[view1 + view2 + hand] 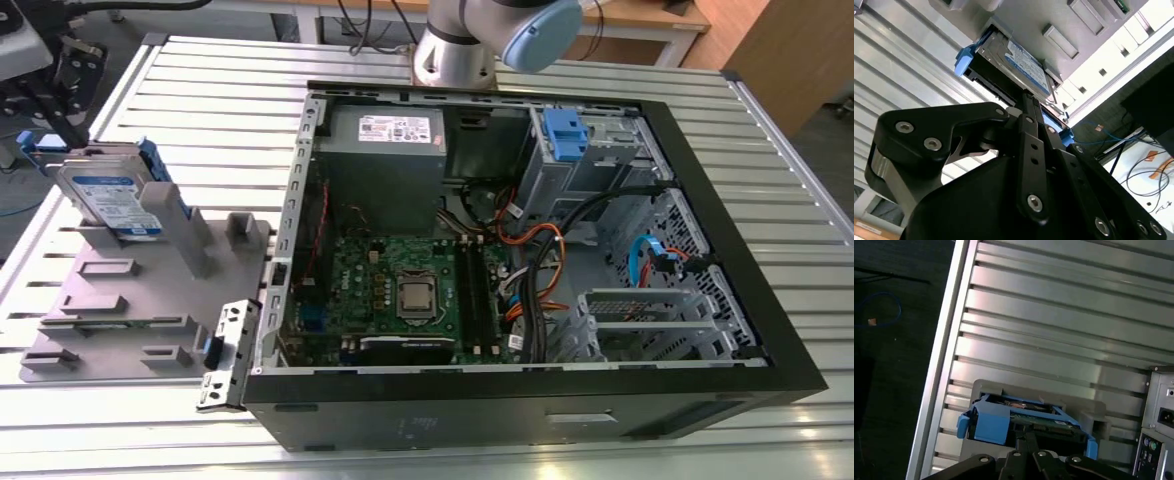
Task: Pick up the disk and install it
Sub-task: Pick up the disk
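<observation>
The disk (114,195) is a silver drive with a blue-and-white label and blue rails. It stands on edge in a grey holder (134,290) at the exterior view's left, outside the open computer case (534,400). My black gripper (67,125) hangs right above the disk's upper edge. In both wrist views the gripper's tip (1027,100) (1026,434) reaches the middle of the disk's (1024,62) (1019,412) near edge, by its blue carrier. Whether it grasps the disk is hidden by the gripper's own body.
Inside the case are a grey power-supply box (387,135), a green motherboard (407,290), loose cables (541,260) and a metal cage with a blue latch (567,135). The arm's base (461,45) stands behind the case. The slatted metal table (227,90) ends just beyond the holder.
</observation>
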Controlling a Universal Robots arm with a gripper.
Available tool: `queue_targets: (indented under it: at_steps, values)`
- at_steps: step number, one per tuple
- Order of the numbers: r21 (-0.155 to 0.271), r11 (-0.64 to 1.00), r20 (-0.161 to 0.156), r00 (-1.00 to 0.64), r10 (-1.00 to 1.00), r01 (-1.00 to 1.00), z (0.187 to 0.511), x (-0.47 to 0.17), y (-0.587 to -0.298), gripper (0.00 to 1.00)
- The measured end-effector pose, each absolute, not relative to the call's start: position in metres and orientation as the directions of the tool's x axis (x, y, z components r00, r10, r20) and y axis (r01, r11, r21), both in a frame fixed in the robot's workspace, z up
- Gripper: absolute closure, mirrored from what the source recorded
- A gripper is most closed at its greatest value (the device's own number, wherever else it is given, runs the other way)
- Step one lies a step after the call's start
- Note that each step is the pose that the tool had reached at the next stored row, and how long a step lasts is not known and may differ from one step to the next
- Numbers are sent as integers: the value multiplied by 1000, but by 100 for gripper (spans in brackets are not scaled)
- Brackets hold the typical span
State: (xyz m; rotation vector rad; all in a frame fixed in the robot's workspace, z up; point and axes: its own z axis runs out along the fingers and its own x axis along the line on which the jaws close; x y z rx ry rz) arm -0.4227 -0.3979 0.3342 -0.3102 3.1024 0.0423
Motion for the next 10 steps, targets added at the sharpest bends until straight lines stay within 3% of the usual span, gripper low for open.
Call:
queue_targets:
  at_steps: [10]
  values:
    - [25, 928, -26, -928, -371, -372, 334, -423, -398, 89]
